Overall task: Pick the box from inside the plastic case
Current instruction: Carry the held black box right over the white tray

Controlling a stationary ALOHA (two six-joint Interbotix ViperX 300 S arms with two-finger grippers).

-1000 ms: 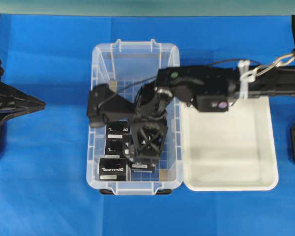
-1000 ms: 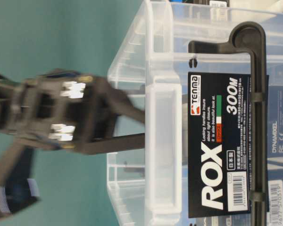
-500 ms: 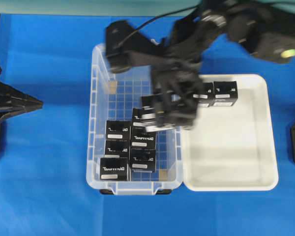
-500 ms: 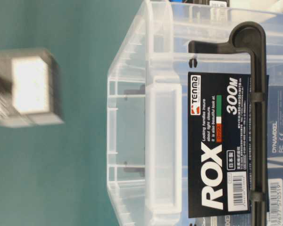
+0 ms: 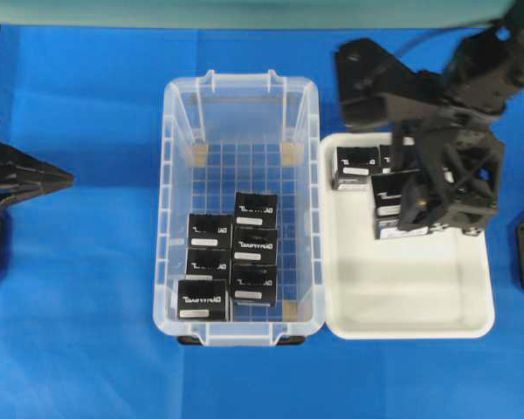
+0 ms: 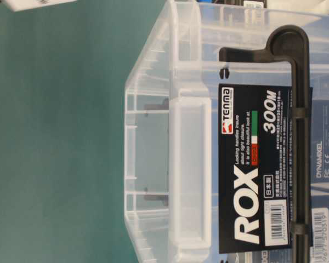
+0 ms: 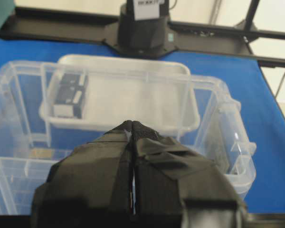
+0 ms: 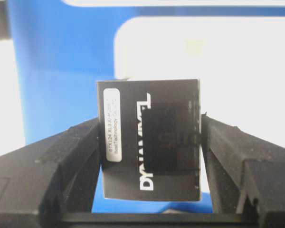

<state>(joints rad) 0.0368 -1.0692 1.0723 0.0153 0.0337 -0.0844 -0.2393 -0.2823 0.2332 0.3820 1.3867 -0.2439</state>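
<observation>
In the right wrist view, the right end effector [image 8: 149, 156] pinches the box [image 8: 149, 159] between its two fingers [image 8: 66, 166], one pressed to each side face, white lettering and label strip facing the camera. From overhead, that box [image 5: 397, 205] hangs over the white tray [image 5: 410, 297], outside the plastic case [image 5: 241, 209], near two more black boxes [image 5: 354, 168] lying in the tray's far corner. Six identical boxes [image 5: 229, 257] sit clustered on the case's grid floor toward its near end. The left end effector [image 7: 133, 142] is pressed together, held high over the blue worktop [image 5: 79, 305] to the left of the case.
</observation>
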